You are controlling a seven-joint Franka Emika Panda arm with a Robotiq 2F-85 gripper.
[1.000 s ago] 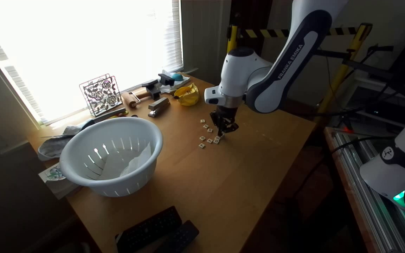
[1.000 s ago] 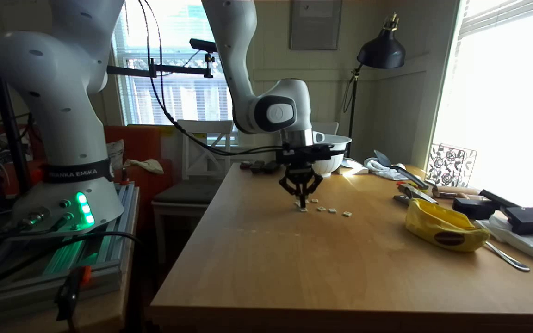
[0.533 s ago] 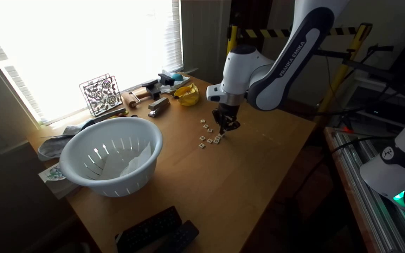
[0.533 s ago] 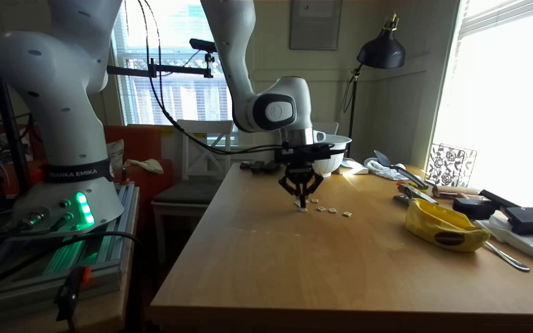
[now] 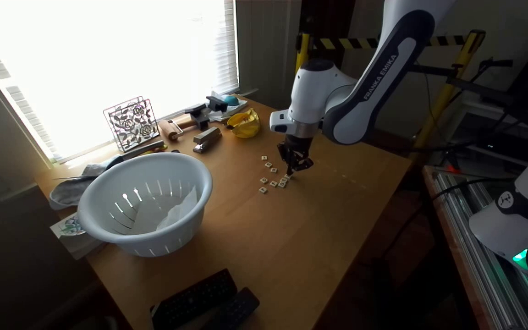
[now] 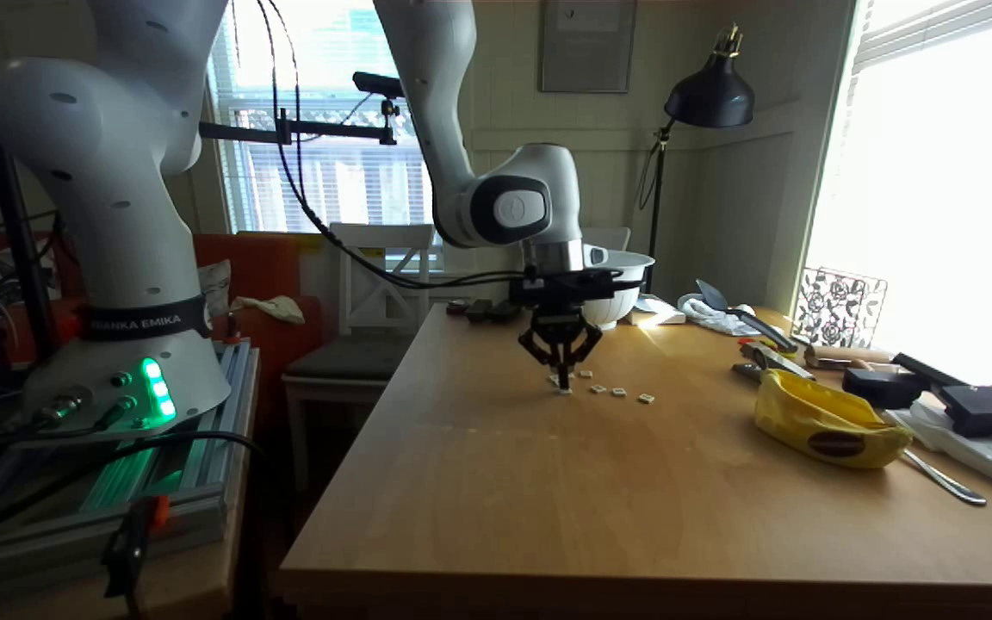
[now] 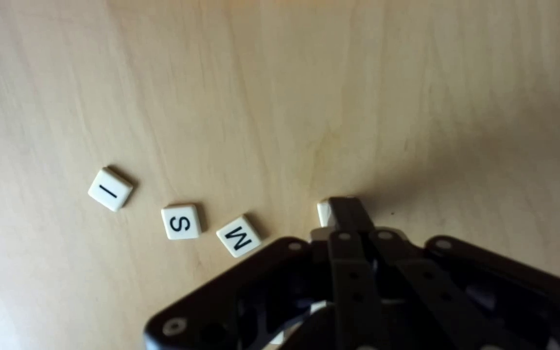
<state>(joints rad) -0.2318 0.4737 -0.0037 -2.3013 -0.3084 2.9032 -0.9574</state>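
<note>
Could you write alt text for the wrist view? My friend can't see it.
A closed black robot hand partly hides a white tile on a wooden table. At left, an I tile, S tile and M tile lie face up.

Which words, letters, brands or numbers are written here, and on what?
"FRANKA EMIKA": white-and-black robot arm; black base band, partly cut off
"I": small white square tile
"S": second white tile
"M": third white tile
Too small or blurred: other white tiles, black remotes' buttons, dark oval label on the yellow pouch.
</note>
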